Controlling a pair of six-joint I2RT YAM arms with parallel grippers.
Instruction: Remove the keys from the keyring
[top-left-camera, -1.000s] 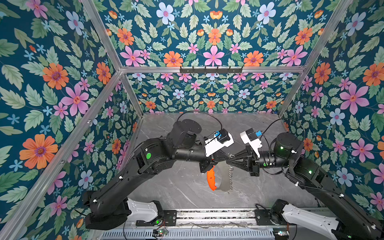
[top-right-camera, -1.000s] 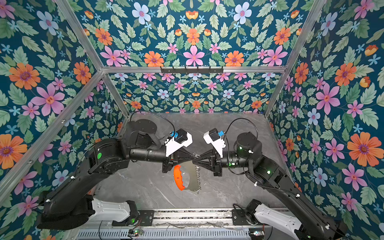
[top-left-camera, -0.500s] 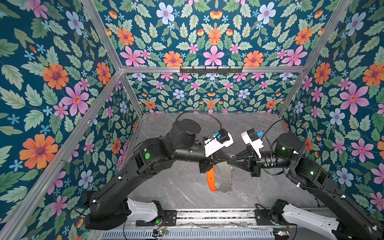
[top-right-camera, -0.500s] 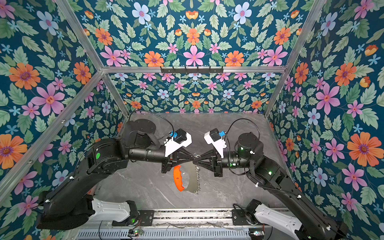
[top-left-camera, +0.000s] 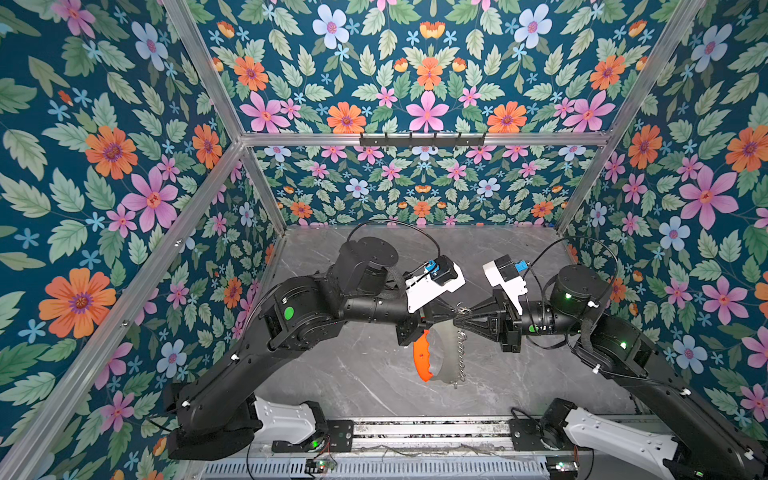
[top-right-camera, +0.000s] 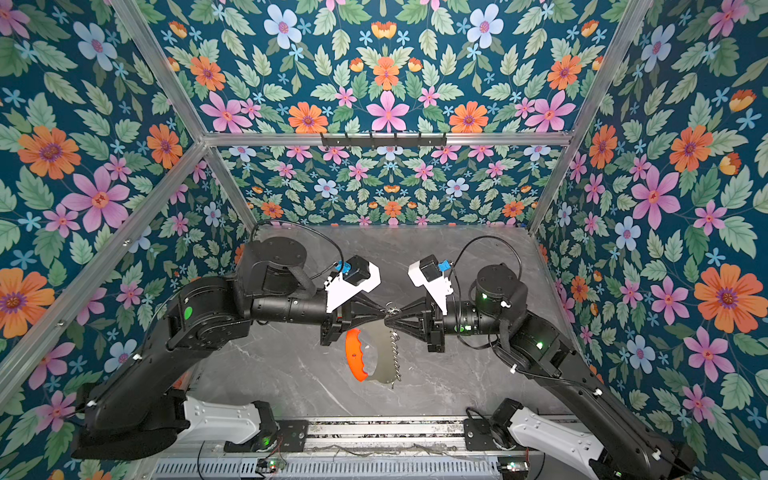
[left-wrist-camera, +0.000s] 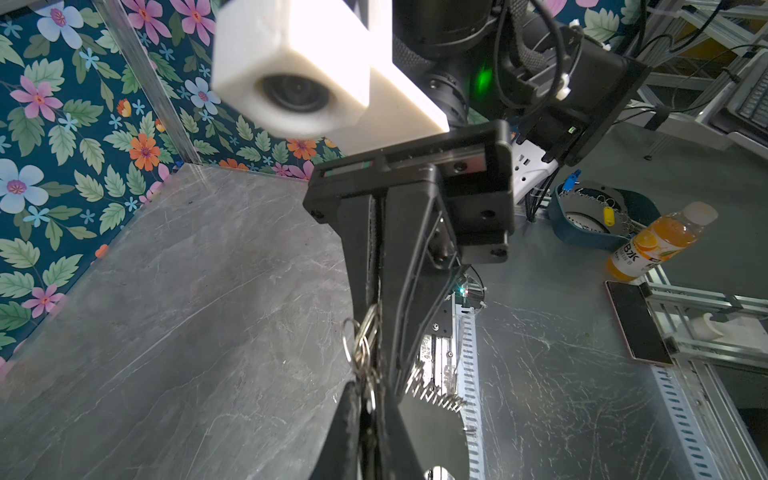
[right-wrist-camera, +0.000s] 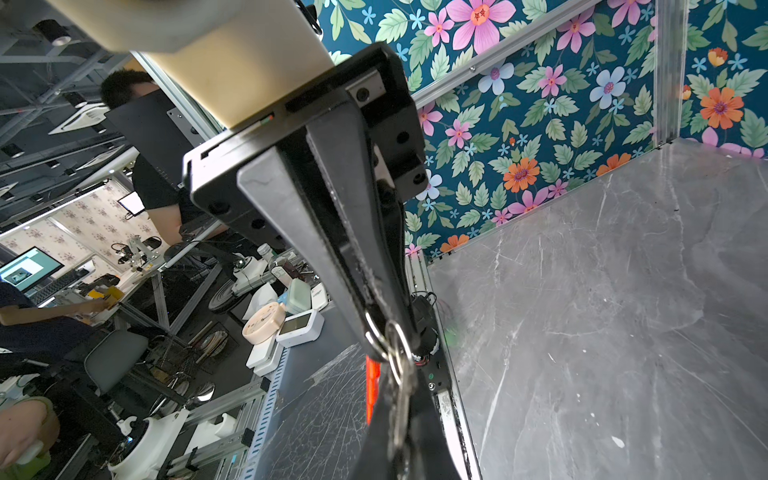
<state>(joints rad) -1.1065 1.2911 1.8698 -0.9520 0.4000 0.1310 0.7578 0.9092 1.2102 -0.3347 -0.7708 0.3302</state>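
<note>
Little has shifted: left hand (left-wrist-camera: 368, 401) pinches the keyring (top-left-camera: 444, 353), right hand (right-wrist-camera: 388, 332) pinches a silver loop (right-wrist-camera: 400, 359); best pull apart slowly

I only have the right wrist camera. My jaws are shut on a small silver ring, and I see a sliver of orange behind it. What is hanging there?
Observer: In both top views a flat grey metal crescent keyring with an orange-red inner strip hangs below where the left gripper and right gripper meet tip to tip.
Operator: Is the left one gripping anything?
Observer: Yes. The left wrist view shows its jaws closed on the same bunch of small silver rings.
Operator: Which edge carries the loops?
Observer: The outer edge, on the right arm's side: a row of small silver loops runs down it.
</note>
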